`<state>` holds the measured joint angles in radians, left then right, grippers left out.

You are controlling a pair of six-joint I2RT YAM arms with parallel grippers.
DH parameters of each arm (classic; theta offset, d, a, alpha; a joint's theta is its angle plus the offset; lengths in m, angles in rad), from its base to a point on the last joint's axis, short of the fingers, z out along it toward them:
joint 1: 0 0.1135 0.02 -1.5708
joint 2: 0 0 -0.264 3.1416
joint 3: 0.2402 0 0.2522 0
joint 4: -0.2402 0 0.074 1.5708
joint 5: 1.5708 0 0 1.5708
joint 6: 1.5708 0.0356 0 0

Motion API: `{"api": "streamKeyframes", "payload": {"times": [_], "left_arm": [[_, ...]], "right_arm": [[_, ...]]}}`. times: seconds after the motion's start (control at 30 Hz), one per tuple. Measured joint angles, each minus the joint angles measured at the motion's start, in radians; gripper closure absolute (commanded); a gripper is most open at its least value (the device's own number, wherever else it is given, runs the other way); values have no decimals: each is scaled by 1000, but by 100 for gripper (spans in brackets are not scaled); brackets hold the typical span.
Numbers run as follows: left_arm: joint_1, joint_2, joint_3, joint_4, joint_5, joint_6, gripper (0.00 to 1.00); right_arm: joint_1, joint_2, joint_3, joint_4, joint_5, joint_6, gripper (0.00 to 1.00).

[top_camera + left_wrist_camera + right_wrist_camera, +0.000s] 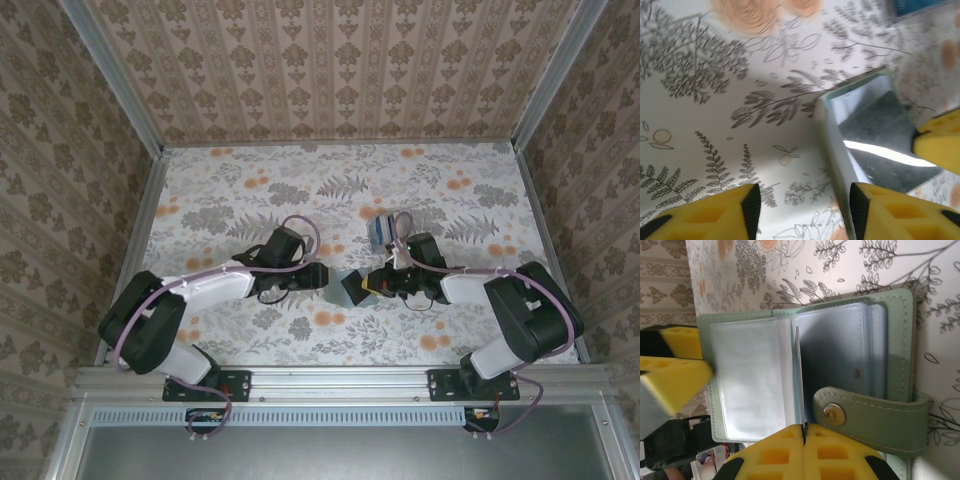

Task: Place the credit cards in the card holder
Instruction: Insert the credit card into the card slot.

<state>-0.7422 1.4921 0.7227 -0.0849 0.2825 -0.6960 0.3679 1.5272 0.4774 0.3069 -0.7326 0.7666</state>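
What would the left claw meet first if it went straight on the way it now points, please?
Most likely the card holder: its grey-green cover stands ahead of the open left claw, in line with one finger. How close it is, the pictures leave unclear.

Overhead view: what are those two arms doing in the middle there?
They are working on an open green card wallet. The right pincer is shut on a thin sheet standing up from the wallet's middle; sleeve or card, I can't tell. The left pincer, open, sits at the wallet's outer edge.
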Motion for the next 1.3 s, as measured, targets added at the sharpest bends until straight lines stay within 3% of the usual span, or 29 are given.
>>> {"api": "streamKeyframes", "payload": {"times": [0.13,0.4,0.9,1.3], "left_arm": [[0,50,0,-25,-18,-9,77],[0,66,1,-57,-58,-10,86],[3,97,11,-57,-63,15,90],[3,111,11,-23,-59,37,92]], "right_arm": [[3,23,-2,37,-11,20,100],[23,68,-4,97,-32,45,100],[50,135,6,134,-30,61,100],[138,159,13,240,90,154,100]]}}
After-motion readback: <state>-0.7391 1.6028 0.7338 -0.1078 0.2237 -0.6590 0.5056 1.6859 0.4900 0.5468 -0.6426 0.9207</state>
